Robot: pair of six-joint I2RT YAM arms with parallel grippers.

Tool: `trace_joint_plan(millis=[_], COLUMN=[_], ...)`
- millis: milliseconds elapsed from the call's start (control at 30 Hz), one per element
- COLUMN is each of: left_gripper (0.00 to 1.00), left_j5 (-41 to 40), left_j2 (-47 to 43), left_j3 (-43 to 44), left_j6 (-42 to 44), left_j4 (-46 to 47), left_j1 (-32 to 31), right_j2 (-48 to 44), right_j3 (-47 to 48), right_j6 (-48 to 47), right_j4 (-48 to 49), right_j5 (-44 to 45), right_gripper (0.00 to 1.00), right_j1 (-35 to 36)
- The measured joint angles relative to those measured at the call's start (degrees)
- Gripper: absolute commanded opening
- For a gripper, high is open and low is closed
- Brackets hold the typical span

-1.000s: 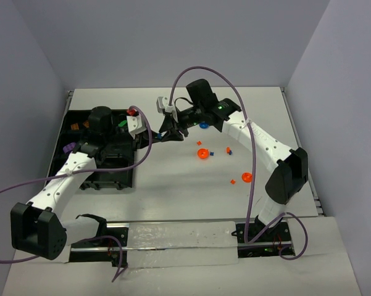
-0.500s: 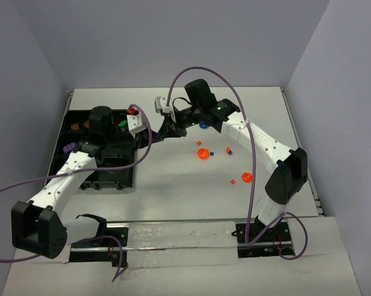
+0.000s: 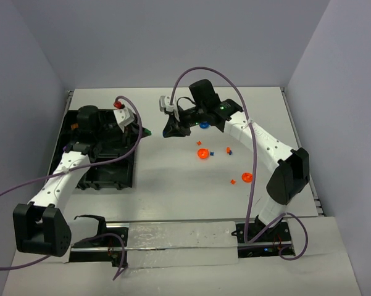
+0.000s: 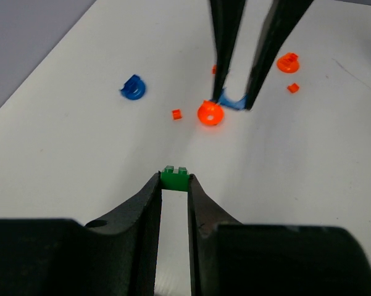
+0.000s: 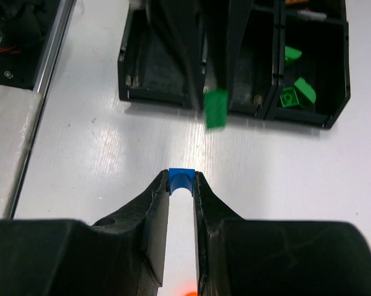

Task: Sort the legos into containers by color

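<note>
Seemingly partway, the left tool (image 4: 174, 185) pinches a green brick (image 4: 175, 178) and the right tool (image 5: 181, 185) a blue arch (image 5: 181, 178) near the tray (image 3: 102, 177) at left, which holds green legos (image 5: 294, 92), while orange legos (image 3: 202, 153) lie unsorted on the bench (image 3: 173, 191).

From high behind the arm bases, the top view covers the whole bench (image 3: 173, 179). The left wrist view rides close behind the left gripper (image 4: 174, 183), facing the right gripper (image 4: 234, 100). The right wrist view faces the opposite way across the same stretch.
</note>
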Motion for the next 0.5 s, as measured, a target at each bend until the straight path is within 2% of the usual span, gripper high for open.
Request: trace_joint_plan(millis=[167,267,400,500], left_gripper=[0.0,0.0,0.03,0.05], left_j5=[-4.48,-14.24,-28.11,-35.29], left_j2=[0.62,4.48,13.93,18.15], left_j3=[0.88,5.25,14.41,16.4], left_j6=[0.6,-0.37,-1.55,-2.11], left_j4=[-1.65,-3.55,-5.04,-5.14], left_j1=[5.44,6.58,7.4,8.12], right_j2=[-0.9,-1.06,-1.06,-1.06], right_j3=[-2.04,-2.76,-3.58,-3.71], right_j6=[0.33,1.97,5.19,7.67], right_j4=[-0.12,0.01,0.67,1.31], right_j5=[1.05,1.96,2.83,3.17], right_gripper=[0.0,0.0,0.0,0.0], right_j1=[-3.04,-4.92,-7.17,-8.36])
